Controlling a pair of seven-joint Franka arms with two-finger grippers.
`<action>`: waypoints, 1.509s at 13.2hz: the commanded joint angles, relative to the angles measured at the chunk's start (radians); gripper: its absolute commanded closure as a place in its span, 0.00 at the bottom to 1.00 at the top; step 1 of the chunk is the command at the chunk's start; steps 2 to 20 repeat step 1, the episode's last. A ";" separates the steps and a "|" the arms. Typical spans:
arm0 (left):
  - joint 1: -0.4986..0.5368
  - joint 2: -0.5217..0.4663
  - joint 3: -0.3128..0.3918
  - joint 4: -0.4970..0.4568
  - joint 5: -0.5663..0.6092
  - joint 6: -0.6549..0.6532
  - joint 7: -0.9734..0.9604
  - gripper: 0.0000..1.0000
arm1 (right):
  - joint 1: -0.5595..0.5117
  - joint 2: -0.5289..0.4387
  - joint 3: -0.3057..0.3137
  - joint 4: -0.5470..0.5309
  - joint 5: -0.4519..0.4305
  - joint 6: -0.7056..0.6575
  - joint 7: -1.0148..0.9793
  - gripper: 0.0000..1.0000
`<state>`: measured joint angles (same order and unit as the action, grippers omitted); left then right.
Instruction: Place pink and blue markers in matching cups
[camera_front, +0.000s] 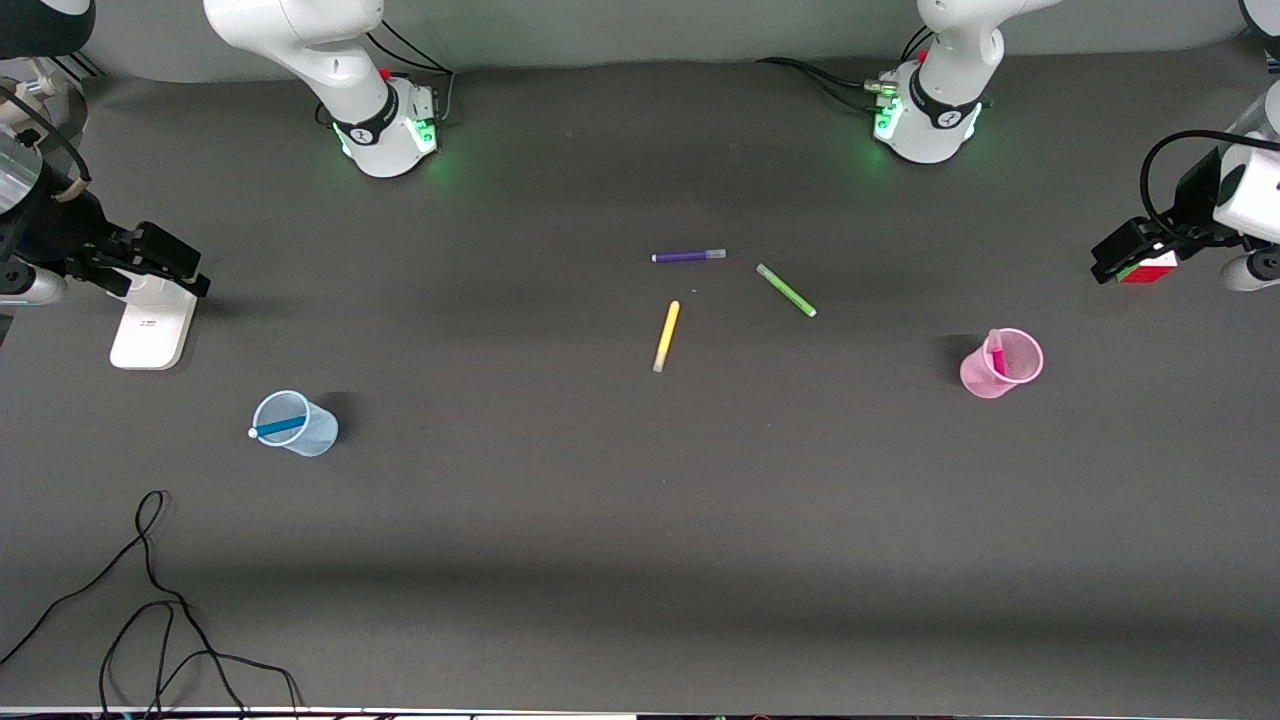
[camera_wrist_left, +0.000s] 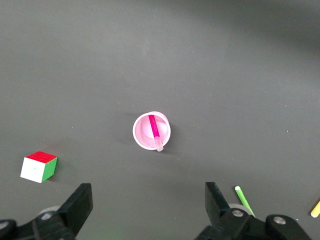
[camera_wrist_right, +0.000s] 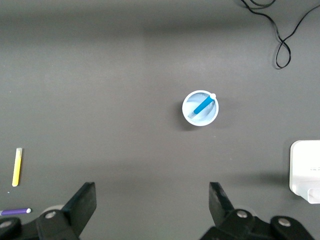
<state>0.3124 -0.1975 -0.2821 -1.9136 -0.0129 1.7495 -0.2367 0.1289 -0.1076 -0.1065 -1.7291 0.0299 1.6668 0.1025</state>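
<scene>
Front view: right tool (camera_front: 150, 262) hangs spread and empty at the right arm's end of the counter (camera_front: 600, 520); well apart from it and nearer the camera, the blue marker (camera_front: 278, 427) leans inside the blue cup (camera_front: 296, 423). Purple, yellow and green pens lie mid-counter. The pink marker (camera_front: 997, 355) stands in the pink cup (camera_front: 1002, 364), clear of the spread left tool (camera_front: 1135, 258).

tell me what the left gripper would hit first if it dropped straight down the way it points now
Probably the pink cup first: the left gripper, open, points down over the pink cup holding the pink marker. Depth is unclear.
</scene>
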 joint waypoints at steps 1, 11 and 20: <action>-0.009 0.013 0.006 0.016 0.025 0.015 -0.018 0.00 | -0.014 -0.003 0.011 0.010 0.016 -0.021 0.016 0.00; -0.009 0.013 0.006 0.016 0.025 0.015 -0.018 0.00 | -0.014 -0.003 0.011 0.010 0.016 -0.021 0.016 0.00; -0.009 0.013 0.006 0.016 0.025 0.015 -0.018 0.00 | -0.014 -0.003 0.011 0.010 0.016 -0.021 0.016 0.00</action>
